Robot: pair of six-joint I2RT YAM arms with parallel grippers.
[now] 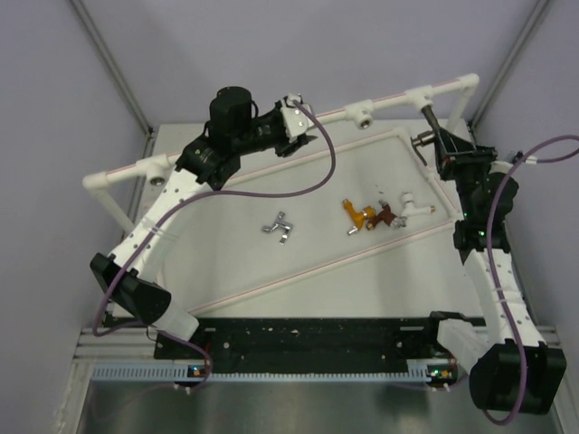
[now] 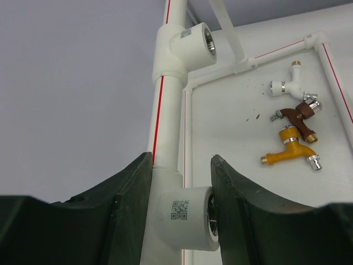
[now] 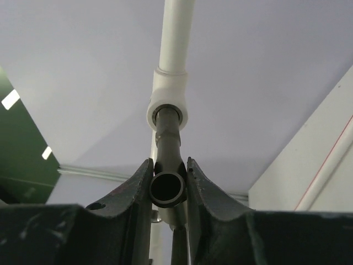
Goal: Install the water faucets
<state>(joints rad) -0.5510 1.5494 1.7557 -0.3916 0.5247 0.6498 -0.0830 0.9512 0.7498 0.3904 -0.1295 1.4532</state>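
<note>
My right gripper (image 1: 436, 128) is shut on the dark grey faucet (image 3: 167, 186). The faucet's far end sits in a white pipe socket (image 3: 168, 108) on the rear pipe (image 1: 422, 94). My left gripper (image 1: 291, 112) is shut on another white pipe socket (image 2: 185, 214), with one finger on the pipe side and the other on the socket's metal-ringed mouth. Loose on the table lie the silver faucet (image 1: 279, 227), the orange-gold faucet (image 1: 357, 215), the reddish-brown faucet (image 1: 384, 215) and the white faucet (image 1: 412, 206). The last three also show in the left wrist view: orange-gold (image 2: 291, 150), reddish-brown (image 2: 298, 114), white (image 2: 290, 85).
A white pipe frame (image 1: 208, 149) with red stripes runs along the back of the table, and thinner pipes (image 1: 298, 276) cross the tabletop. An empty socket (image 1: 363, 116) sits mid-pipe and shows in the left wrist view (image 2: 188, 46). Purple cables loop from both arms.
</note>
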